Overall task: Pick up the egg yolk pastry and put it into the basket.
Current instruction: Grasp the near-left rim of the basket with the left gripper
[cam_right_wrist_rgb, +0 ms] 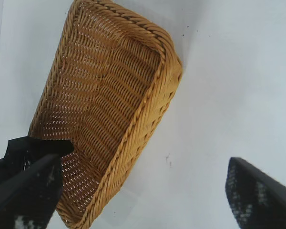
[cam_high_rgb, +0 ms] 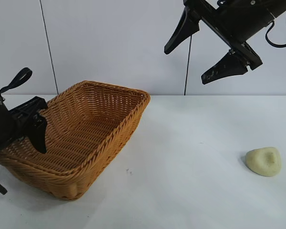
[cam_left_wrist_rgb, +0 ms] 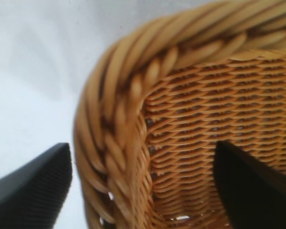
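Presently the basket (cam_high_rgb: 86, 138) is straddled at its left rim by the left gripper (cam_left_wrist_rgb: 143, 186), fingers apart, one inside and one outside the braided edge. The egg yolk pastry (cam_high_rgb: 263, 161) lies well apart on the table (cam_high_rgb: 190, 191). High above, the right gripper (cam_high_rgb: 200, 50) is held spread, empty.

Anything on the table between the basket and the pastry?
Nothing: in the exterior view only bare white table lies between the basket and the pastry, apart from a few tiny specks.
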Controlling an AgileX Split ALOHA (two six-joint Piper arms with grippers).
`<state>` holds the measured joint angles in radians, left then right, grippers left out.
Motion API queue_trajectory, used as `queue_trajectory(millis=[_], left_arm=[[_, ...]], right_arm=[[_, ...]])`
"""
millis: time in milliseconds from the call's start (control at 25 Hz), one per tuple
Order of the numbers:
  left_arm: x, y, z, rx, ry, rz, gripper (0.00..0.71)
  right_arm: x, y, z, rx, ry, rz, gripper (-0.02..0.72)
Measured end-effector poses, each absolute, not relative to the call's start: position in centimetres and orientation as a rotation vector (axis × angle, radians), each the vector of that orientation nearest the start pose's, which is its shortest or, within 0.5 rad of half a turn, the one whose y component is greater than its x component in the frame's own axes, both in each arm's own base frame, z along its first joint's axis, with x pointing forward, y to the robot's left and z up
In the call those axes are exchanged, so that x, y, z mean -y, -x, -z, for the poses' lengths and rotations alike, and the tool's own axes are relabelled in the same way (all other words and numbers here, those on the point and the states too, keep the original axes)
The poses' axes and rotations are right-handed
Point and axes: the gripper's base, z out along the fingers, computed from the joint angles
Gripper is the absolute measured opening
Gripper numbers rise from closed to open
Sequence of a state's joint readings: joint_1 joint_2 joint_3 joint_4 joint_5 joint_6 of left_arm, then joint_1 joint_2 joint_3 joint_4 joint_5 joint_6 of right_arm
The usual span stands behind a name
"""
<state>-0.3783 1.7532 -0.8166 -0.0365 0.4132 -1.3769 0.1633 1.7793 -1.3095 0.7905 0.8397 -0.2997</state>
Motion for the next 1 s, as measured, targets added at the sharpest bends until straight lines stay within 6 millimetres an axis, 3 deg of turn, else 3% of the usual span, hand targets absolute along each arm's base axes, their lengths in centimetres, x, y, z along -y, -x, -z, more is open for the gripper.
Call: queue_trajectory(millis=[320,480,640,720,1000], left_arm=[[11.1,-27.7,-13.1,-2.564,1.439,0.357,0.464],[11.2,-27.7,-12.0,-2.602,1.452,0.322,0.334],[11.4,-27.6,-11.9,-2.619,1.462,0.346,0.158],[11.5,-27.7,-12.0,-2.603,1.482,0.37,0.104],[11.6,-27.8,-12.0,-2.603,1.473,0.38,0.089]], right_arm=[[-10.8,-36.3,-25.1,-2.623,0.026,-0.885,0.664],[-10.8,-36.3,-25.1,-2.623,0.025,-0.885,0.664],[-10.8,-36.3,-25.1,-2.624,0.026,-0.886,0.664],[-10.8,-36.3,-25.1,-2.625,0.027,-0.887,0.664],[-10.9,-36.3,-25.1,-2.628,0.029,-0.889,0.664]])
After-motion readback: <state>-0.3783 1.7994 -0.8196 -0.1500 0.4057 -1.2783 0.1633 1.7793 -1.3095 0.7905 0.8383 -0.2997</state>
